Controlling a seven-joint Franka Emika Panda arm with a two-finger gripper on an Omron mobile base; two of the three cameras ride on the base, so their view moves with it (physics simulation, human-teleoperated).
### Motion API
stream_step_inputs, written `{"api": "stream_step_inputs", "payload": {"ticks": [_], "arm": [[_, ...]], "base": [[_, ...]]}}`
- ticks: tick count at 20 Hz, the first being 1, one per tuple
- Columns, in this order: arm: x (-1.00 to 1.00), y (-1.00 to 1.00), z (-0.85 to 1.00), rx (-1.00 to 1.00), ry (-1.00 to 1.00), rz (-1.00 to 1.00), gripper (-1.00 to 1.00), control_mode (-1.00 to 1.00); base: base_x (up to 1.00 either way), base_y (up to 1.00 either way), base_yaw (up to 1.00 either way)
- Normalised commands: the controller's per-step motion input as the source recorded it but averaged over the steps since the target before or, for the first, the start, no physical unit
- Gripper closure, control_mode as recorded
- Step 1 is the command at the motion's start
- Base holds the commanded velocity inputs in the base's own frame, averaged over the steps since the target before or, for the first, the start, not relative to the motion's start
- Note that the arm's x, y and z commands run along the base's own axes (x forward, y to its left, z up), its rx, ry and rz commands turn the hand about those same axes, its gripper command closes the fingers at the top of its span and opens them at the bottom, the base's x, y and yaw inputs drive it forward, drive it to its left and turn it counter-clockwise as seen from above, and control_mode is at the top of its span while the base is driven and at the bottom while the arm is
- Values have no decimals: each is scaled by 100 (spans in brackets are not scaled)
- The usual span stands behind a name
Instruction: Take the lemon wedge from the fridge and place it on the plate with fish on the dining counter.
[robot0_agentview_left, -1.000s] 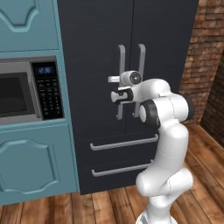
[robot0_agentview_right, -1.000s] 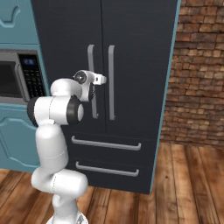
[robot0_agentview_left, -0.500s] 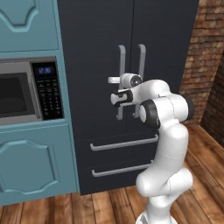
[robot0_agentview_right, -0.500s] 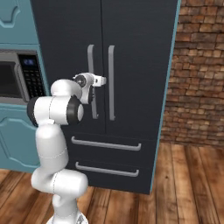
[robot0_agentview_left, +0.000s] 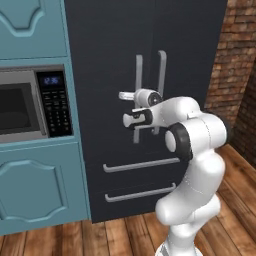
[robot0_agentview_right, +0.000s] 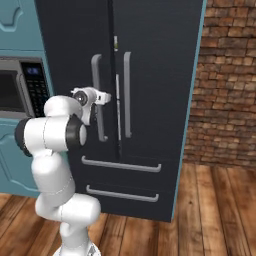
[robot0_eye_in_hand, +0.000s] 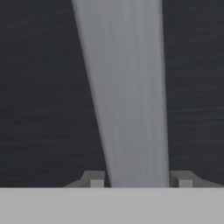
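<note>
The pincer (robot0_eye_in_hand: 138, 179) grips the fridge's (robot0_agentview_left: 110, 45) left door handle (robot0_eye_in_hand: 124, 87).

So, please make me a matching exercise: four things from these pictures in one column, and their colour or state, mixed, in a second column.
Things:
1. fridge
2. microwave
3. gripper
4. wall

Descriptions:
a. red brick
b. closed on a grey bar handle
c. matte black, left door slightly ajar
d. set into the teal cabinets

Pairs: 1-c, 2-d, 3-b, 4-a
</note>
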Motion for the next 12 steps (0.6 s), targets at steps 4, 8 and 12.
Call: {"api": "stream_step_inputs", "payload": {"ticks": [4, 8, 12], "arm": [[-84, 100, 90, 0, 10, 0, 100, -100], [-93, 100, 78, -2, 7, 0, 100, -100], [-91, 100, 73, -9, 5, 0, 100, -100]], "base": [[0, 0, 0], [0, 0, 0], [0, 0, 0]]}}
